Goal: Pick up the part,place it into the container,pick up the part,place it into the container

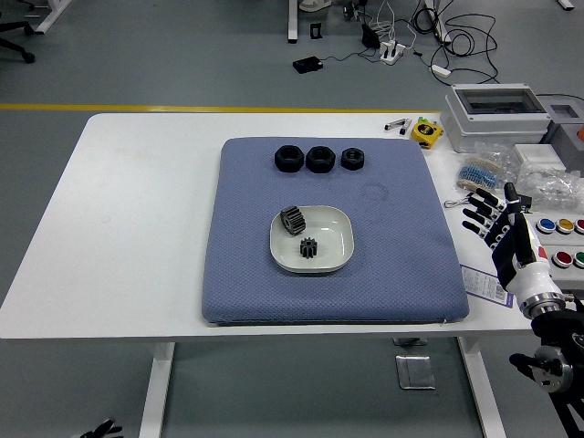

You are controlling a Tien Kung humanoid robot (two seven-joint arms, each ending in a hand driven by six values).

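On the blue mat (392, 265), two gears (293, 220) sit inside the white dish (338, 239), so both placements look done. Off the mat's right edge, the right hand (504, 230) hovers, fingers splayed and empty; retreat seems the remaining move.

The counter (128, 228) left of the blue mat (246, 274) lies bare, giving open passage. Three black rings (319, 159) line the mat's far edge, and boxes (497, 114) and a button panel (561, 239) crowd the right side.
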